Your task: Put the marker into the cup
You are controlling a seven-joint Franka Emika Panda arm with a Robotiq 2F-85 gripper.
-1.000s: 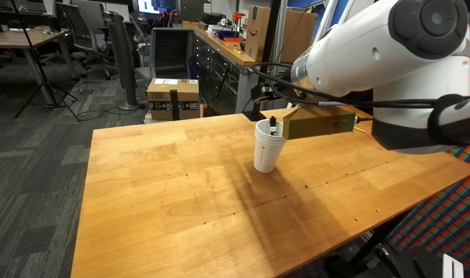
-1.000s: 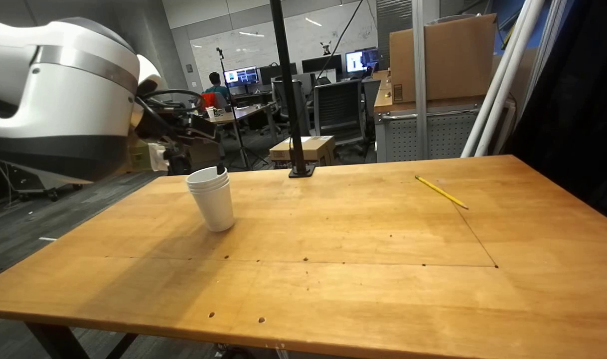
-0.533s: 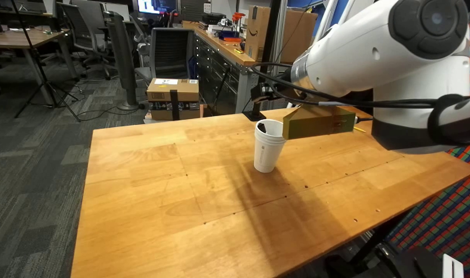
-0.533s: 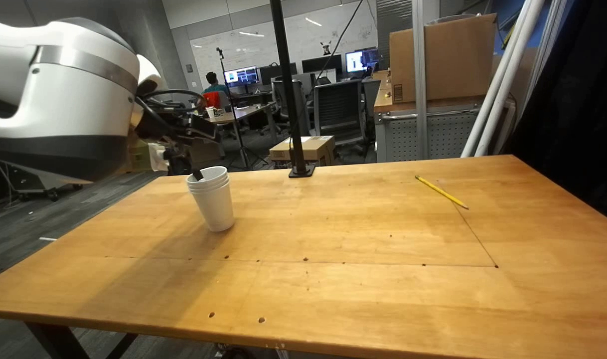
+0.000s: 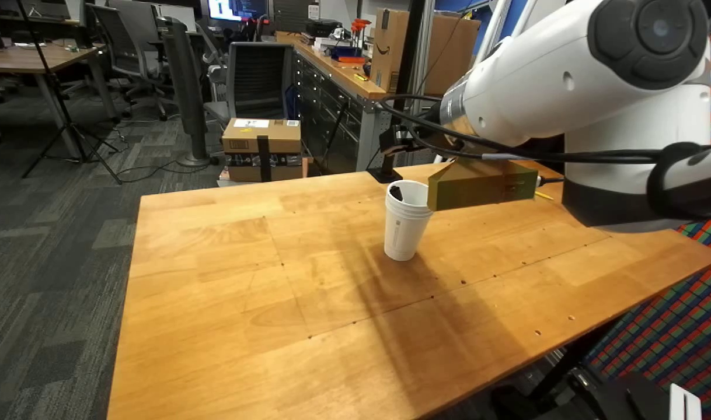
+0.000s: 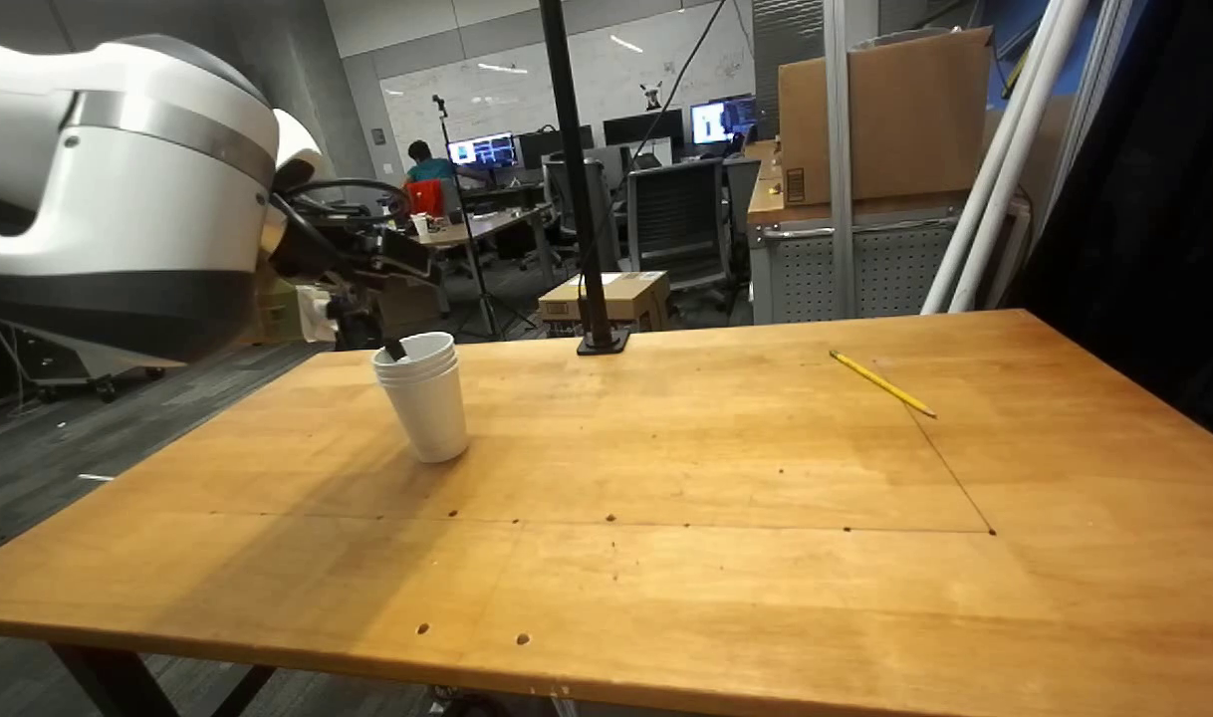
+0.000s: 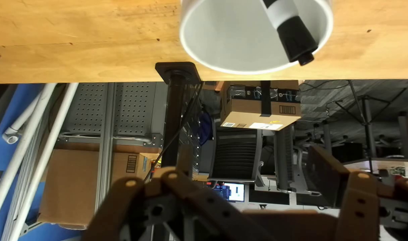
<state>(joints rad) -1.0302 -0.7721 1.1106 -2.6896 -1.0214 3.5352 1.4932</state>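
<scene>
The white cup (image 5: 407, 233) stands upright on the table in both exterior views (image 6: 429, 413). The marker stands inside it, tilted. Its black end leans on the rim and shows in both exterior views (image 5: 396, 193) (image 6: 394, 350). In the wrist view, the cup (image 7: 237, 36) is at the top edge, and the marker (image 7: 294, 38) shows a whitish band and a black cap crossing the rim. My gripper (image 7: 254, 160) is open, its fingers wide apart with nothing between them. In the exterior views its fingers stick out past the arm's end.
A yellow pencil (image 6: 882, 383) lies on the table (image 6: 666, 597). A black pole (image 6: 577, 179) stands at the table's far edge. An olive block (image 5: 484, 185) at the arm's end overlaps the cup's rim in an exterior view. A cable loop (image 5: 414, 114) hangs from the arm.
The marker stood more upright in the cup one second ago. It has tipped over to the opposite side of the rim. The cup and arm have not visibly moved.
</scene>
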